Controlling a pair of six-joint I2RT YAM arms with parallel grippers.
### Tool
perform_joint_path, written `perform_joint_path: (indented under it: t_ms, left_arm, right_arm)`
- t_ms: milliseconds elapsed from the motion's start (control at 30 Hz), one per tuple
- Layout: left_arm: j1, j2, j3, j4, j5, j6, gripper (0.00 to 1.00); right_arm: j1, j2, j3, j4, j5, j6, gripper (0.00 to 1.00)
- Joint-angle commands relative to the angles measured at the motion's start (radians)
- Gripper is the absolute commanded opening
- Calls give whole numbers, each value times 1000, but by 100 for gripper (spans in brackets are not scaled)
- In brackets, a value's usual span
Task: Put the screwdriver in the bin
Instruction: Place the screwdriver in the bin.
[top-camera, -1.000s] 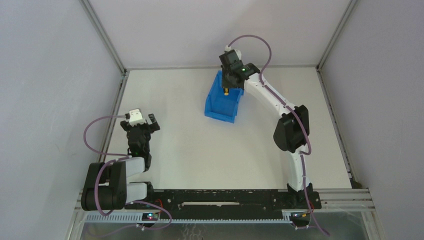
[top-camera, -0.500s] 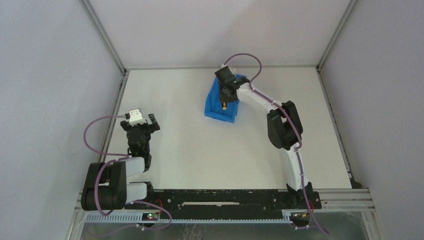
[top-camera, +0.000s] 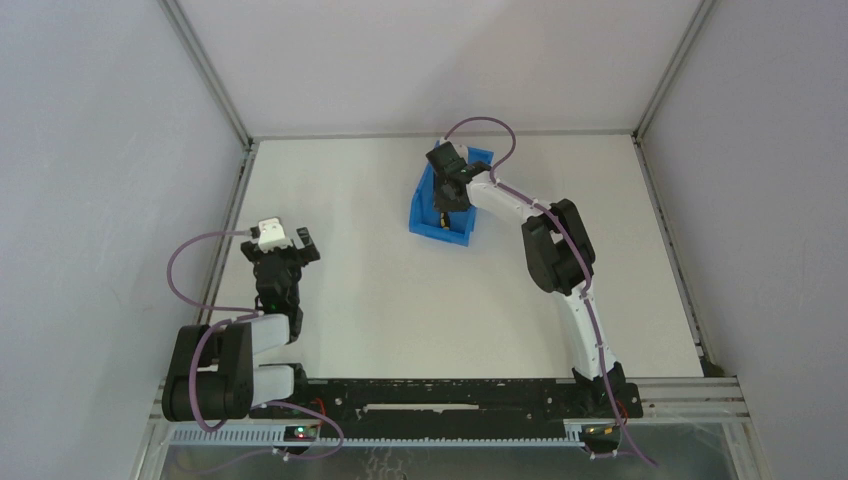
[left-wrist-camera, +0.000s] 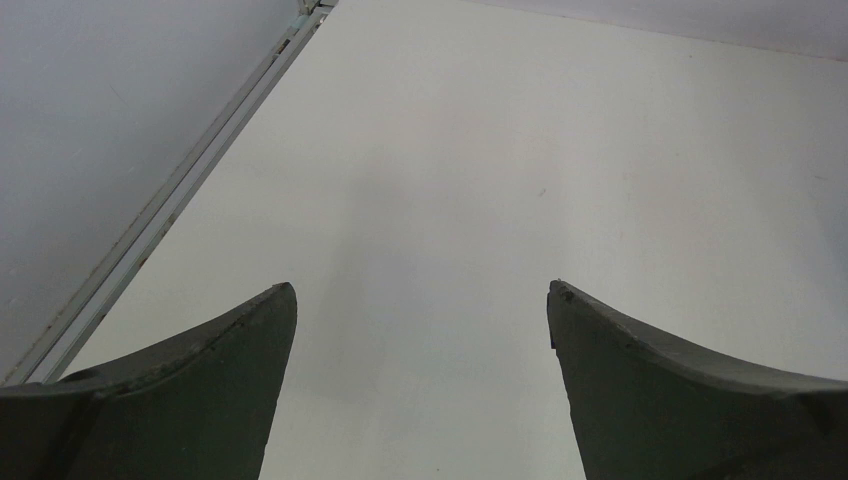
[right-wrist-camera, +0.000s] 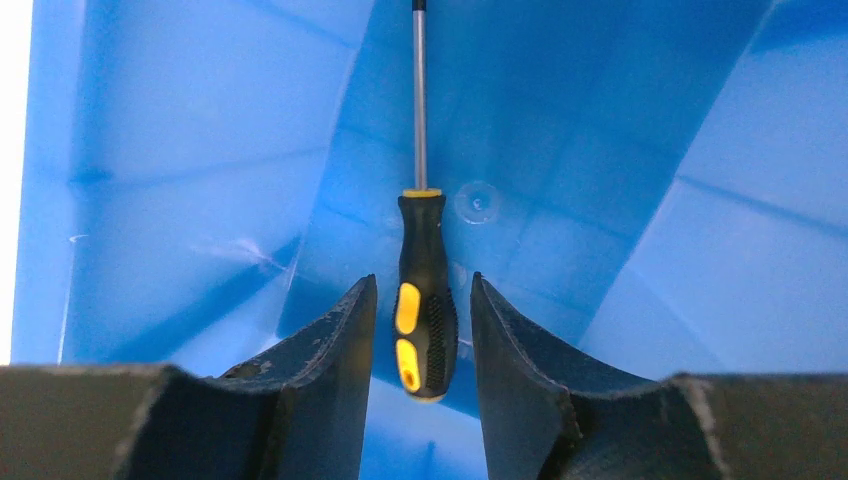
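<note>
Two fingers (right-wrist-camera: 320, 390) of my right claw (right-wrist-camera: 423, 277) stand apart; the screwdriver (right-wrist-camera: 424, 250) lies between them, shaft pointing away, inside the bin (right-wrist-camera: 180, 150).

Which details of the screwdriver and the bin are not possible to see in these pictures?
The tip of the screwdriver: right wrist view, cut off by the top edge.
The inside of the bin: top view, mostly covered by the right gripper.
</note>
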Motion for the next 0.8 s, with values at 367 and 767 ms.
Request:
perform_joint_path:
  t_ms: [367, 767]
  left_arm:
    - [5, -6, 27, 34, -12, 20, 100]
    - [5, -6, 27, 35, -13, 20, 100]
  right_arm:
    - [27, -100, 83, -44, 78, -22, 49]
    - [51, -225, 293, -193, 137, -91, 49]
